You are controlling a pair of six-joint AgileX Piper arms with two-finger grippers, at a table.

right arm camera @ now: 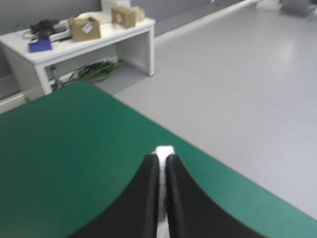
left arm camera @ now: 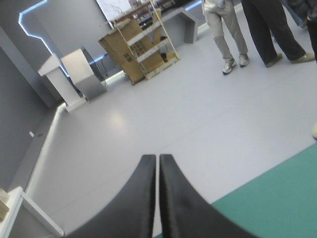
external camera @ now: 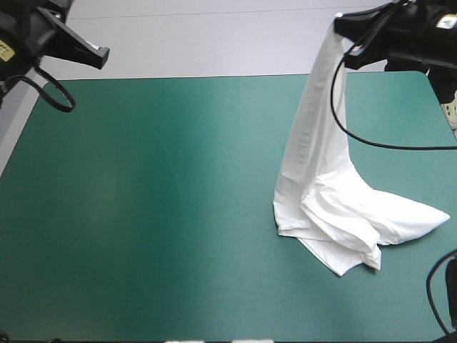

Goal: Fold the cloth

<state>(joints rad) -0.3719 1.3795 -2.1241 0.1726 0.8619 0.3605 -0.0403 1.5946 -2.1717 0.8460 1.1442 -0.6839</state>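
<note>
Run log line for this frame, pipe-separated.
right pincer: shut on T-shirt, raised far right | T-shirt: hanging, lower end heaped on table | left pincer: shut, empty, raised far left

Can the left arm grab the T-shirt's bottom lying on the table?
Probably yes: nothing stands between the left gripper and the T-shirt across the table. Its fingers are shut, though.

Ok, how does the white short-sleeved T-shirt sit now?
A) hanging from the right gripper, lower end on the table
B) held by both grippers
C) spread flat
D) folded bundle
A: the white short-sleeved T-shirt hangs from the right gripper, its lower end resting on the teal-green table cover.
</note>
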